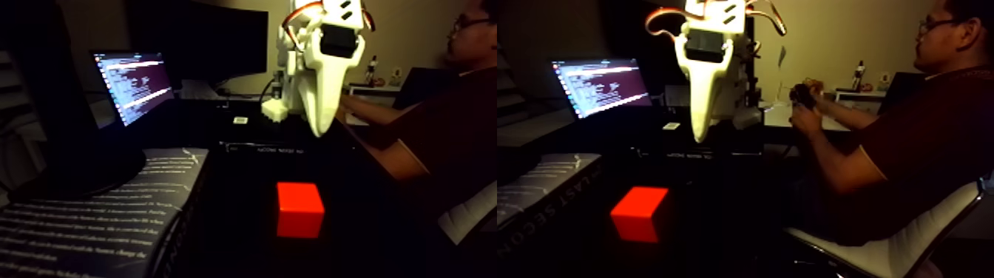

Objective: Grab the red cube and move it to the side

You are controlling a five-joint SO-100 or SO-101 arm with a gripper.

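The fixed view holds two nearly equal pictures side by side. The red cube (pixel 300 209) rests on the dark table, and the right half shows the cube (pixel 640 213) again. My white gripper (pixel 319 131) hangs point-down above and behind it, well clear of it; in the right half the gripper (pixel 701 135) is seen once more. In both halves its jaws taper to a single tip with no gap showing, and nothing is held.
A lit laptop (pixel 133 85) stands at the back left. A printed book (pixel 96 222) lies left of the cube. A seated person (pixel 924 133) at the right holds a dark device (pixel 802 96), on a white chair (pixel 887 248). The room is dim.
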